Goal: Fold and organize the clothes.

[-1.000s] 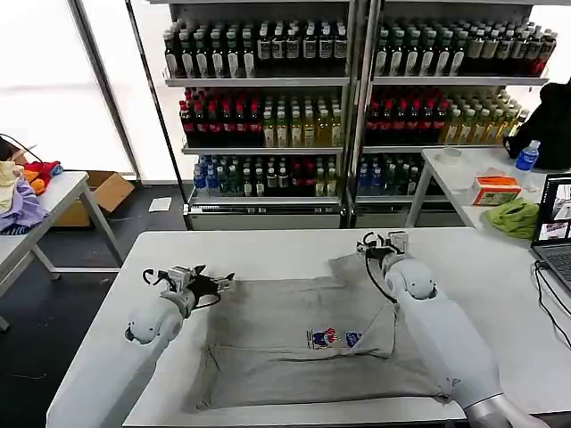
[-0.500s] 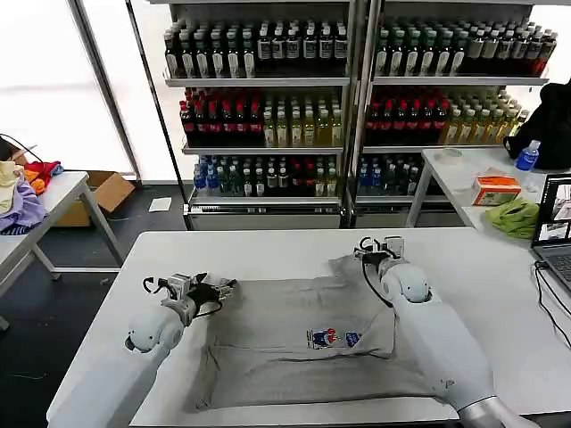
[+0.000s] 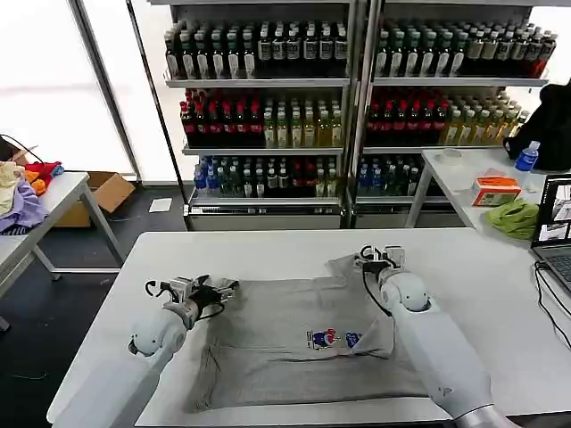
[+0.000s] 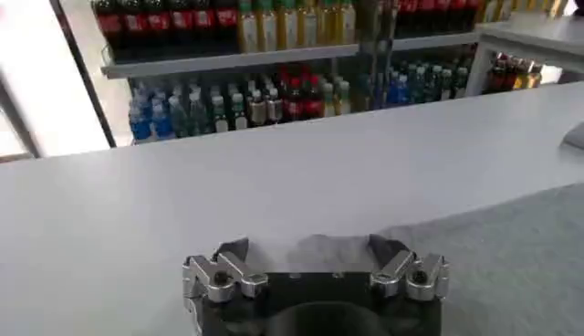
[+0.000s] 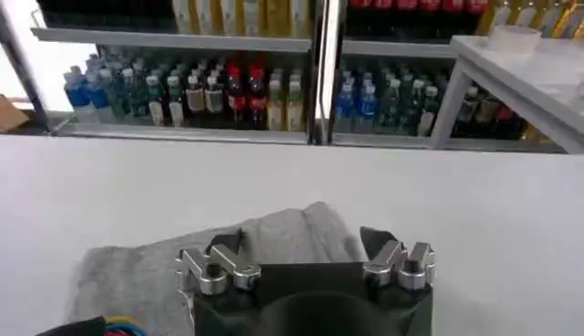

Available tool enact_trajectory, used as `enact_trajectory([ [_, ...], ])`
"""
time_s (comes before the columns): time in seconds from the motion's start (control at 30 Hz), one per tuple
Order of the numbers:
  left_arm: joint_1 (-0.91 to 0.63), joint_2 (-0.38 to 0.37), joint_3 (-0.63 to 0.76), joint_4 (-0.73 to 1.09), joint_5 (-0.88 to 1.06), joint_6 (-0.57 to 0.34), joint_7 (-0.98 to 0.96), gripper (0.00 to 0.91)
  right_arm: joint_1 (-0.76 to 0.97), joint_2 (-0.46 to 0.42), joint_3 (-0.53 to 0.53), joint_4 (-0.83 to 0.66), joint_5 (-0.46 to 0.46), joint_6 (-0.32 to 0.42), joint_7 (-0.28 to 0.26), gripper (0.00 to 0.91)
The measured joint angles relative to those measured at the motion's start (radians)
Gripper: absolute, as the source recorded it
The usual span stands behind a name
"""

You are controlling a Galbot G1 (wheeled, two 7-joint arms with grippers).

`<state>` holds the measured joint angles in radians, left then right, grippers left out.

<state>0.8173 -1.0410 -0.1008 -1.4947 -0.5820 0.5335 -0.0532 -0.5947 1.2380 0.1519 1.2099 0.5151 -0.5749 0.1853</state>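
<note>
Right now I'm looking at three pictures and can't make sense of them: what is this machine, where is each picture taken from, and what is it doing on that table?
It is a robot with two white arms, each ending in a gripper. The wide picture comes from a camera on its head, looking down at a white table. The other two come from cameras on its wrists, looking past each gripper.

A light grey shirt with a small colourful chest print lies spread on the table. The left gripper sits at the shirt's far left corner, the right gripper at its far right sleeve. Both are closing their fingers at the cloth's edge, and neither has lifted any cloth.

Behind stand shelves of bottled drinks.
</note>
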Motion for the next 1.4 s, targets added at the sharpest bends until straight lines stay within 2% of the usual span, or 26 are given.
enact_trajectory([
  [0.03,0.001,0.0,0.0,0.0,0.0,0.001,0.0,0.01,-0.003,0.001,0.0,0.002,0.0,0.0,0.0,0.0],
  [0.87,0.027,-0.02,-0.016,-0.012,0.015,-0.003,0.016,0.01,-0.039,-0.02,0.009,0.054,0.009,-0.003,0.009,0.0],
  [1.4,0.076,0.001,-0.063,-0.108,0.018,-0.076,0.003,0.01,-0.11,-0.045,0.071,0.263,0.045,-0.007,0.011,0.0],
])
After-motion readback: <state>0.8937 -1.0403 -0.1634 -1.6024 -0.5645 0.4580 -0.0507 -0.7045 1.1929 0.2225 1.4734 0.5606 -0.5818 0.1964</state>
